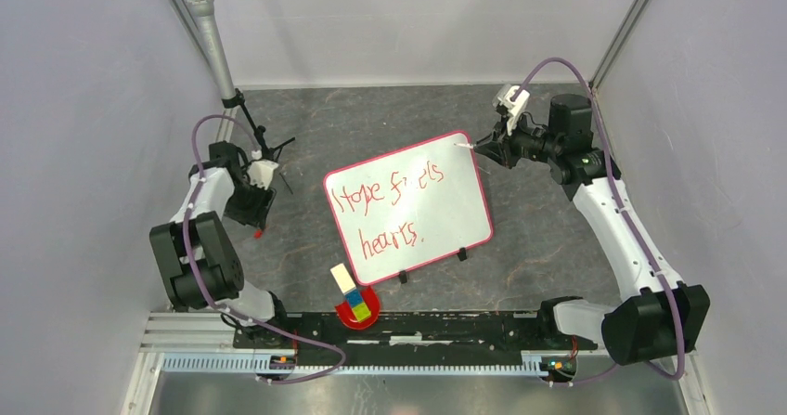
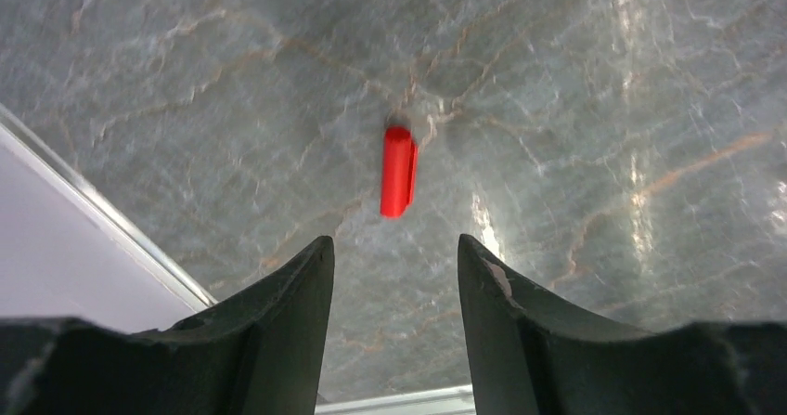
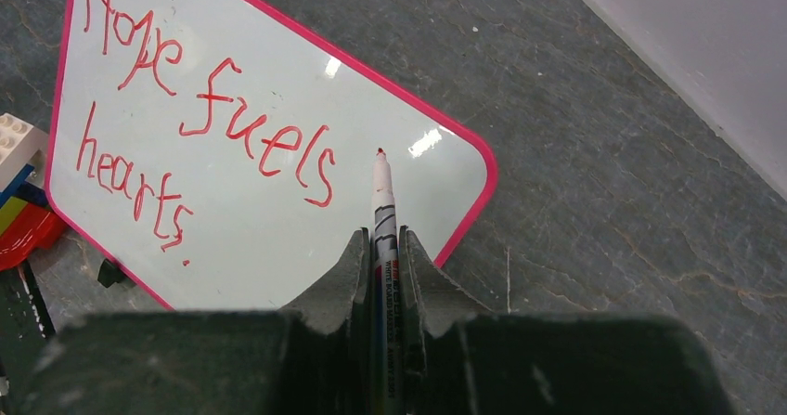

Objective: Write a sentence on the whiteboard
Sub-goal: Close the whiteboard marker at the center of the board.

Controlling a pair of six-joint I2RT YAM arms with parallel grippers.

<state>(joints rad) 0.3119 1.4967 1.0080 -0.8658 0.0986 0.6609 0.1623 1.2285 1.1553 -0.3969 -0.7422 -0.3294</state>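
Jaws, left gripper (image 1: 251,209): top view, well left of the glossy white pink-bordered whiteboard (image 1: 436,234), which stands propped up mid-worktop (image 1: 371,123) with a red sentence written on it.
Left wrist view: jaws apart, empty, over small red plastic marker cap (image 2: 398,171), likely to collect it.
Right wrist view: right gripper (image 3: 382,240) clamped on white marker pen (image 3: 381,192), tip over board corner, presumably awaiting capping.

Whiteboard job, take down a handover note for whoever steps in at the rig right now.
Right gripper: shut on the marker, uncapped, tip by the far right corner of the whiteboard.
Left gripper: open, empty, above the red cap on the table.
Done: "Hope fuels hearts." is written in red, full stop included.
Left: probably picking up the cap and capping the marker.
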